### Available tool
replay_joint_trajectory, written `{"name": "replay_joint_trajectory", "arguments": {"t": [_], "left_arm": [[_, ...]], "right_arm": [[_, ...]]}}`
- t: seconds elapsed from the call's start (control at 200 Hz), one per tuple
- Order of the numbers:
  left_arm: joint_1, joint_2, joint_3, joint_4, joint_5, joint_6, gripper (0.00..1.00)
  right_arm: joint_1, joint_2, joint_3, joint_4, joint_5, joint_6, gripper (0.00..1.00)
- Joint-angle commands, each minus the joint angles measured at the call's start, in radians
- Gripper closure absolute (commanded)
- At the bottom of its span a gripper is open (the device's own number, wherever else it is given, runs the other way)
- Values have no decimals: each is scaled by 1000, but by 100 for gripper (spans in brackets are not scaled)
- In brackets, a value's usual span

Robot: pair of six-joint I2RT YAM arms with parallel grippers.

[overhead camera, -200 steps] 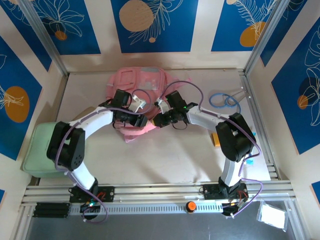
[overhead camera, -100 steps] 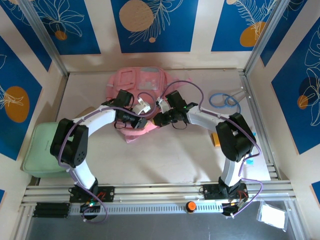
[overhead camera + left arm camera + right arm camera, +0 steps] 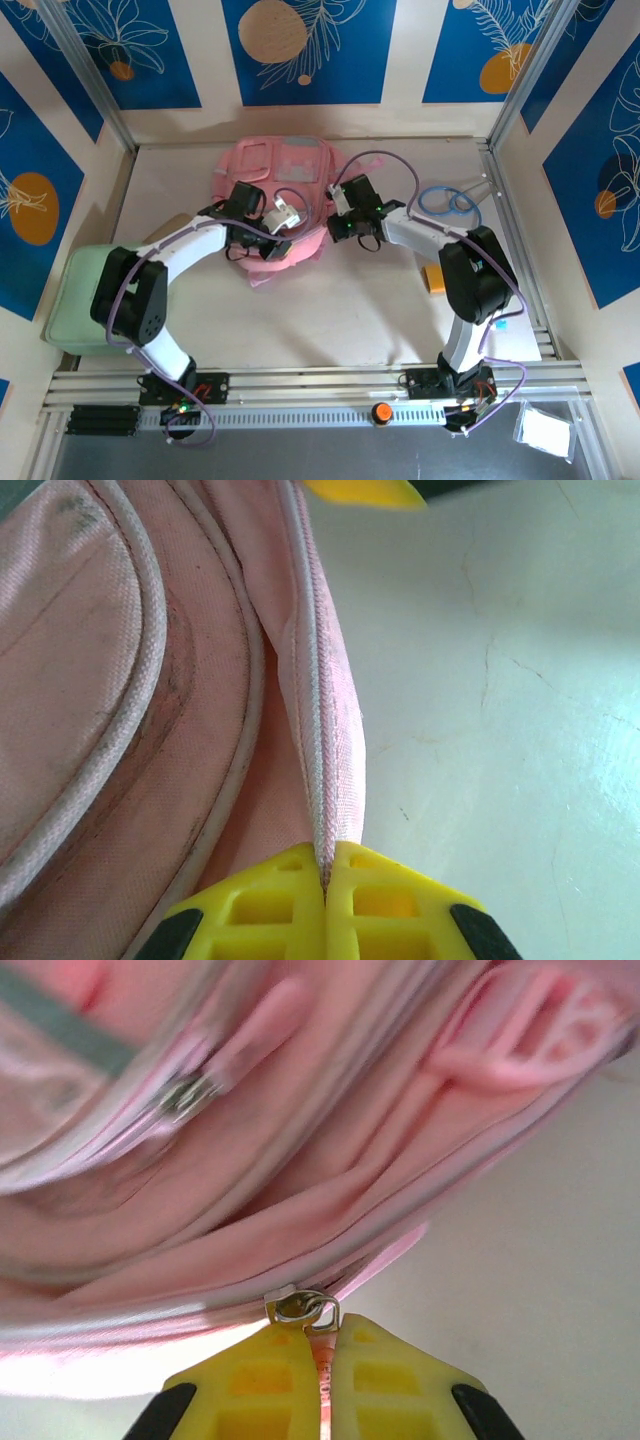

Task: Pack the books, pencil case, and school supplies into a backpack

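Backpack point(image 3: 265, 160), left claw point(image 3: 325, 868) pinching its zipper seam point(image 3: 318, 730), right claw point(image 3: 322, 1338) pinching zipper pull point(image 3: 303, 1308)

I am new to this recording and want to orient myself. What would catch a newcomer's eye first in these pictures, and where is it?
The pink backpack at the far middle of the table strikes first. Along its near side, the left gripper is shut on the zipper seam, and the right gripper is shut on the metal zipper pull. A pale green item lies at the table's left edge.
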Motion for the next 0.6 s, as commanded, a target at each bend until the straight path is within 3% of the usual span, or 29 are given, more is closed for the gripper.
{"name": "replay_joint_trajectory", "arguments": {"t": [0.0,0.255,0.39,0.505,0.59], "left_arm": [[0,-60,-25,-76,40,27,100],[-6,-80,-41,-114,96,44,100],[-19,-78,-14,-152,71,48,100],[-32,-118,-7,-132,16,29,85],[-35,-154,11,-129,3,16,71]], "right_arm": [[-54,71,99,-33,85,-9,92],[-142,254,377,-108,28,55,86],[-169,330,520,-194,-13,102,74],[-168,282,492,-200,-95,124,64],[-171,190,394,-154,-131,157,49]]}}
